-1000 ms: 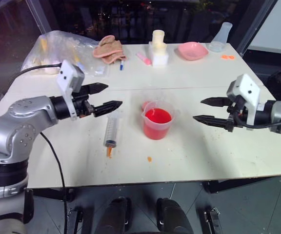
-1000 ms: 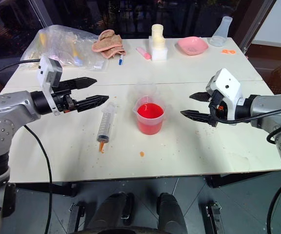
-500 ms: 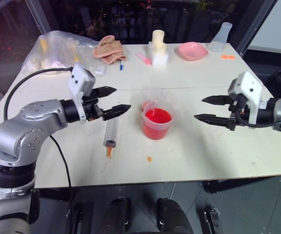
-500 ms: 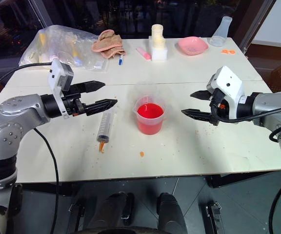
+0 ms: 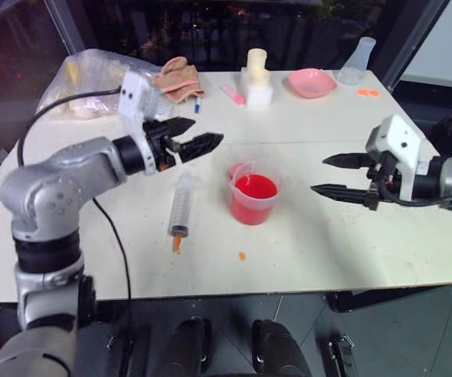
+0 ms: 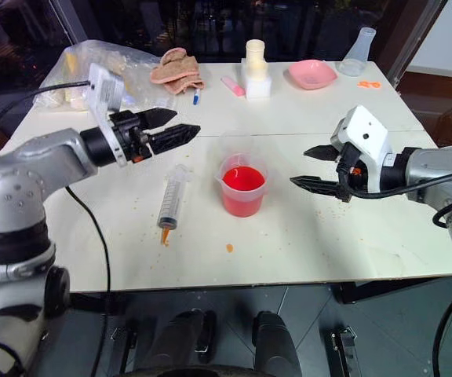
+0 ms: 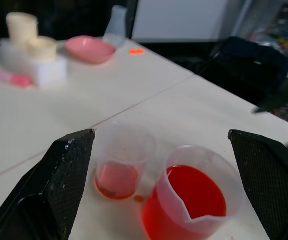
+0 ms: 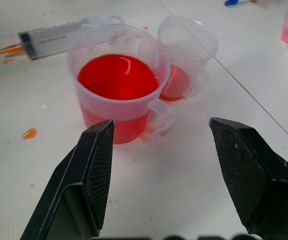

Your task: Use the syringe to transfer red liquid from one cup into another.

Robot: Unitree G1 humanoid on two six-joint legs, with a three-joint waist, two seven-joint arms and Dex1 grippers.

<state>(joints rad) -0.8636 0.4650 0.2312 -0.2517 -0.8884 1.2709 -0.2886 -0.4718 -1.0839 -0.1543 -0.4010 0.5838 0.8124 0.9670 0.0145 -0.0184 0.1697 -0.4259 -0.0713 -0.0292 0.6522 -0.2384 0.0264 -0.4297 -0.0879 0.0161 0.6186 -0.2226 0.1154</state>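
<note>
**Syringe lies untouched between open grippers**

A clear syringe (image 5: 180, 206) lies flat on a white table (image 5: 328, 236), its orange tip toward the near edge and its white plunger end pointing away. Just beside it, on the robot's right, stands a beaker (image 5: 253, 197) about half full of red liquid (image 5: 254, 188). A smaller cup (image 7: 123, 162) stands behind the beaker, touching or nearly touching it, with a thin red layer at its bottom.

The left gripper (image 5: 191, 138) hovers above the table, beyond the syringe's plunger end, fingers spread and empty. The right gripper (image 5: 337, 176) hovers on the beaker's other side, also spread and empty.

The syringe looks light, rigid and smooth, so it would probably roll or slip under a loose pinch. The barrel's middle seems the best hold, leaving the plunger free. Orange drips near the tip (image 5: 175, 244) suggest it may be wet. The beaker looks light and could tip if nudged.
</note>
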